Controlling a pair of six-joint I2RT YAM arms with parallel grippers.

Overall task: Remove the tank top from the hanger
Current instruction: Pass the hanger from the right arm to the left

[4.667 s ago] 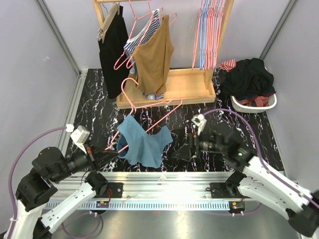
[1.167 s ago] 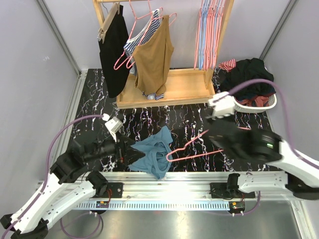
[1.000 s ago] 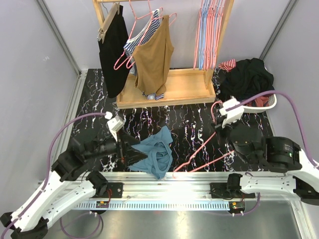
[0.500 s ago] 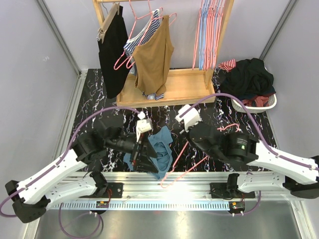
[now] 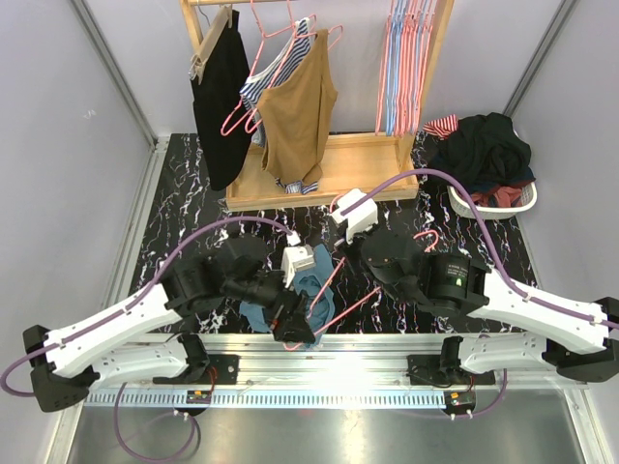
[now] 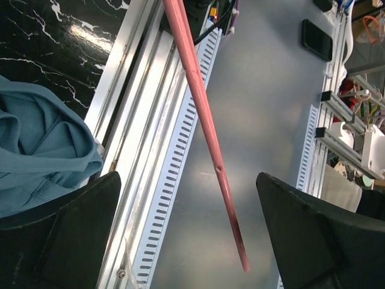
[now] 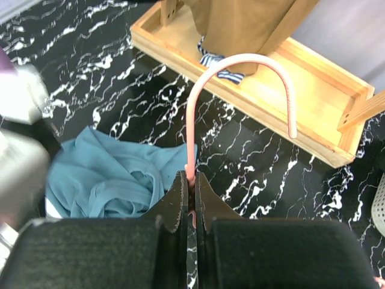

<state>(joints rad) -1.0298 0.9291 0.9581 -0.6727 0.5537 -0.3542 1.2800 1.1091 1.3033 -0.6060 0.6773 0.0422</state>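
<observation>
My right gripper (image 7: 189,180) clenched on the pink hanger (image 7: 189,138); my left gripper (image 6: 186,180) spread wide, at the near edge of the blue tank top (image 7: 108,174).

The tank top (image 7: 114,174) lies on the table (image 5: 184,213) by its near edge, the hanger (image 7: 189,132) above its right side, the clothes rack (image 5: 358,164) behind, the laundry basket (image 5: 484,210) right of the rack.

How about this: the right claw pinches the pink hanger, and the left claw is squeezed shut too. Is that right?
Not quite. The right gripper does pinch the pink hanger, but the left gripper is open, not shut: the left wrist view shows its fingers spread wide apart.
</observation>
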